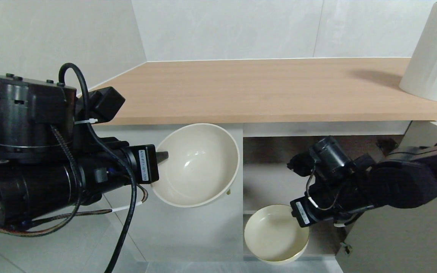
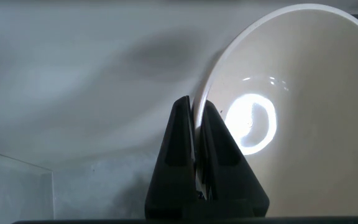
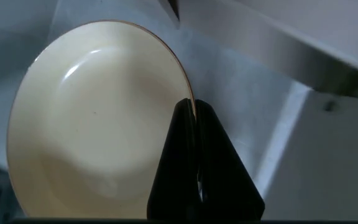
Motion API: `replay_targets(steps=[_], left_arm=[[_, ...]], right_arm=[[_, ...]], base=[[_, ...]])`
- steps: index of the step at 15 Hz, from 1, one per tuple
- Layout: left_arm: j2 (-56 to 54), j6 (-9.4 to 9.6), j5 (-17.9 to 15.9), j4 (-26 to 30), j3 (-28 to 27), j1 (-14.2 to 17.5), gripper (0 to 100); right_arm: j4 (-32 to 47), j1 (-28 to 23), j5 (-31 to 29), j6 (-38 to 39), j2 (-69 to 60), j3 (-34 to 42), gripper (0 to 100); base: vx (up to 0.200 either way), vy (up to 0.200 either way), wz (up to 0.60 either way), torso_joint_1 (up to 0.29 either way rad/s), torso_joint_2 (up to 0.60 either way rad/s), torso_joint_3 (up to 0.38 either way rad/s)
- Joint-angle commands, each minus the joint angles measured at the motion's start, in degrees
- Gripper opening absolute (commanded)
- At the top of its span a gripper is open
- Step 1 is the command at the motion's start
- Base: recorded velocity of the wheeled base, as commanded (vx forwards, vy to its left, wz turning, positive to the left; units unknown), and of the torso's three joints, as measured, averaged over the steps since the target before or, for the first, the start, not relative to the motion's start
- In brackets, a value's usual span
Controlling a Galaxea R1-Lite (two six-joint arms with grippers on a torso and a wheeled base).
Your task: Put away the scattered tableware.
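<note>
My left gripper (image 1: 164, 155) is shut on the rim of a large white bowl (image 1: 197, 165), held tilted in the air in front of the cabinet, below the counter edge. In the left wrist view the fingers (image 2: 180, 134) pinch the bowl's rim, with the bowl (image 2: 297, 124) spreading out beyond them. My right gripper (image 1: 293, 213) is shut on the rim of a smaller cream dish (image 1: 275, 233), held low at the open cabinet compartment. The right wrist view shows that gripper (image 3: 194, 115) clamped on the dish (image 3: 98, 124) edge.
A wooden countertop (image 1: 264, 91) runs across above the white cabinet. A closed white door panel (image 1: 188, 231) is behind the large bowl. The open compartment (image 1: 271, 178) has a shelf; its door (image 1: 396, 239) swings out at right. A white lampshade (image 1: 436, 53) stands on the counter's right.
</note>
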Motion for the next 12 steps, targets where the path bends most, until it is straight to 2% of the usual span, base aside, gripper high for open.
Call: replay_targets(steps=[1,6,10,12], left_arm=[[0.1,-0.03,0.0,0.0,0.0,0.0,0],[0.4,-0.03,0.0,0.0,0.0,0.0,0],[0.4,-0.03,0.0,0.0,0.0,0.0,0],[0.5,-0.03,0.0,0.0,0.0,0.0,0]], right_arm=[[-5.4,0.2,-0.1,3.1,8.9,0.1,0],[-16.4,-4.1,-3.0,7.2,16.1,-0.5,0],[-20.7,-6.9,-5.8,10.4,18.8,-2.2,0],[-21.7,-8.6,-9.3,12.7,20.7,-4.7,0]], base=[[0.000,0.000,0.00,0.000,0.00,0.000],[0.000,0.000,0.00,0.000,0.00,0.000],[0.000,0.000,0.00,0.000,0.00,0.000],[0.000,0.000,0.00,0.000,0.00,0.000]])
